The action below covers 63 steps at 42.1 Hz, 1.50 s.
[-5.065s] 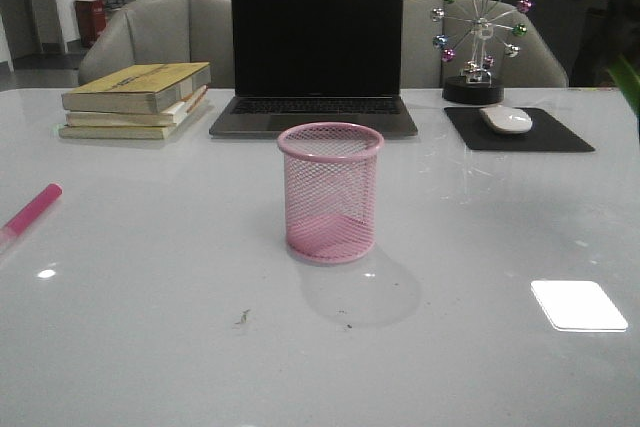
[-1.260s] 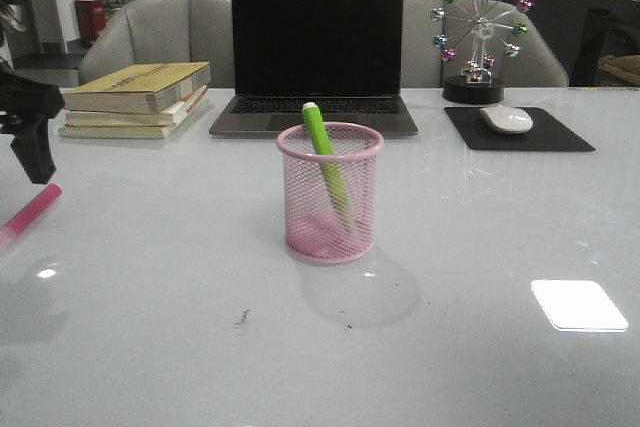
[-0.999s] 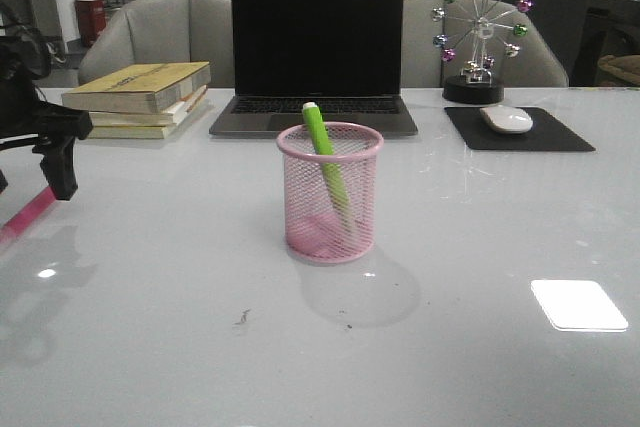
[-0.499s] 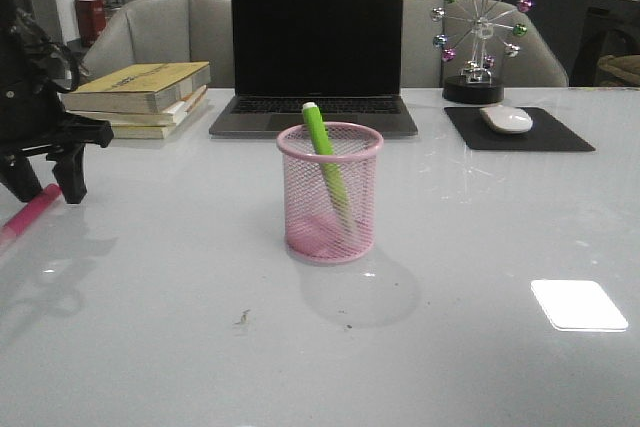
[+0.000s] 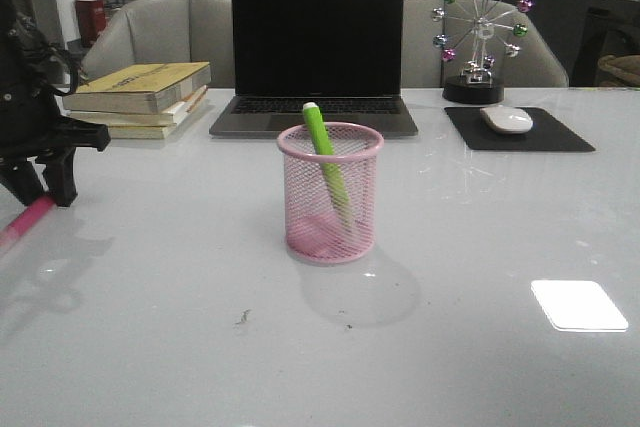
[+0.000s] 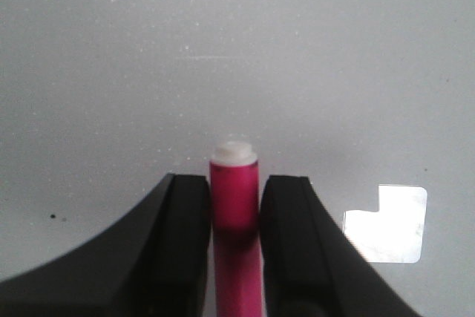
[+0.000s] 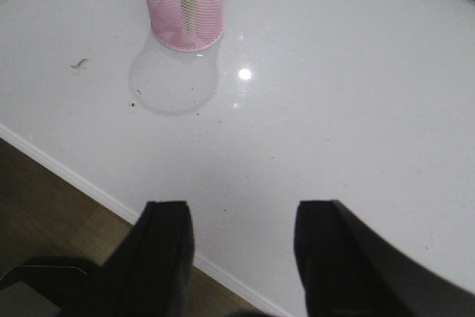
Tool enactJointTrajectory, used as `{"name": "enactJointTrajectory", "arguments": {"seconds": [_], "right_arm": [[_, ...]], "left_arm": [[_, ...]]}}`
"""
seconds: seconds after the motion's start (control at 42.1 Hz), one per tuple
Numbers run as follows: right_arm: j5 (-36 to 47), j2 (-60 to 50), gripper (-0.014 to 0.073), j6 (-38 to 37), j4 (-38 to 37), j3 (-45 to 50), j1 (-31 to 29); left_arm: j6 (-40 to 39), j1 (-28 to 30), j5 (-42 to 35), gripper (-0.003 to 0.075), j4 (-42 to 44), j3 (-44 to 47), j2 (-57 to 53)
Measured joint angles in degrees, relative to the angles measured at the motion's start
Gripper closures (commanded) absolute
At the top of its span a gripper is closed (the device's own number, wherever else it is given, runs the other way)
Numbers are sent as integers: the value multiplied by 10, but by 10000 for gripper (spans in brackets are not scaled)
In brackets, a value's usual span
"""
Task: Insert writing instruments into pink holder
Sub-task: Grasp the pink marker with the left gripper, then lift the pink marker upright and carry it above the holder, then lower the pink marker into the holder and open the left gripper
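- A white glossy table (image 5: 480, 367) fills the foreground, and a bright rectangular light reflection (image 5: 578, 305) lies on it.
- A grey laptop (image 5: 316, 52) with a dark screen stands open at the far side of the table.
- A stack of books (image 5: 135, 99) sits left of the laptop.
- A white mouse (image 5: 506, 119) rests on a dark mouse pad (image 5: 520, 131) right of the laptop.
- A ferris-wheel ornament (image 5: 477, 35) with coloured balls stands behind the pad.
- Two grey armchairs (image 5: 160, 32) sit beyond the table.
- A wooden floor (image 7: 67, 220) shows beneath the table edge.
- A red bin (image 5: 90, 17) stands in the back room.
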<state>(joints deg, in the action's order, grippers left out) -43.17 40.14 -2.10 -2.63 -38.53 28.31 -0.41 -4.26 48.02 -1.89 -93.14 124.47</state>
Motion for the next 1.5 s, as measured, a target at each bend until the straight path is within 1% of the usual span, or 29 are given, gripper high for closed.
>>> {"name": "enactJointTrajectory", "arguments": {"seconds": [0.143, 0.309, 0.404, 0.499, 0.642, 0.69, 0.713, 0.809, 0.832, 0.927, 0.999, 1.094, 1.213, 1.308, 1.498], "right_arm": [[0, 0, 162, 0, 0, 0, 0], [0, 0, 162, 0, 0, 0, 0], [0, 0, 162, 0, 0, 0, 0], [0, 0, 162, 0, 0, 0, 0], [0, 0, 162, 0, 0, 0, 0], [0, 0, 162, 0, 0, 0, 0], [0, 0, 162, 0, 0, 0, 0], [0, 0, 162, 0, 0, 0, 0], [0, 0, 162, 0, 0, 0, 0], [0, 0, 162, 0, 0, 0, 0], [0, 0, 162, 0, 0, 0, 0], [0, 0, 162, 0, 0, 0, 0], [0, 0, 162, 0, 0, 0, 0], [0, 0, 162, 0, 0, 0, 0], [0, 0, 162, 0, 0, 0, 0]], "left_arm": [[0, 0, 0, 629, 0, 0, 0], [11, -3, 5, 629, -7, 12, -23], [16, -13, -24, 629, -12, 41, -69], [17, -35, -80, 629, -20, 90, -134], [19, -85, -192, 629, -26, 192, -240], [19, -109, -252, 629, -28, 231, -284], [20, -121, -268, 629, -31, 247, -295], [20, -176, -388, 629, -41, 307, -356], [21, -195, -428, 629, -45, 324, -370], [21, -263, -563, 629, -54, 369, -395], [21, -313, -646, 629, -57, 387, -393], [21, -362, -740, 629, -57, 391, -369], [21, -388, -855, 629, -57, 392, -320], [12, -394, -911, 629, -57, 391, -275], [-7, -396, -957, 624, -63, 391, -206]]}}
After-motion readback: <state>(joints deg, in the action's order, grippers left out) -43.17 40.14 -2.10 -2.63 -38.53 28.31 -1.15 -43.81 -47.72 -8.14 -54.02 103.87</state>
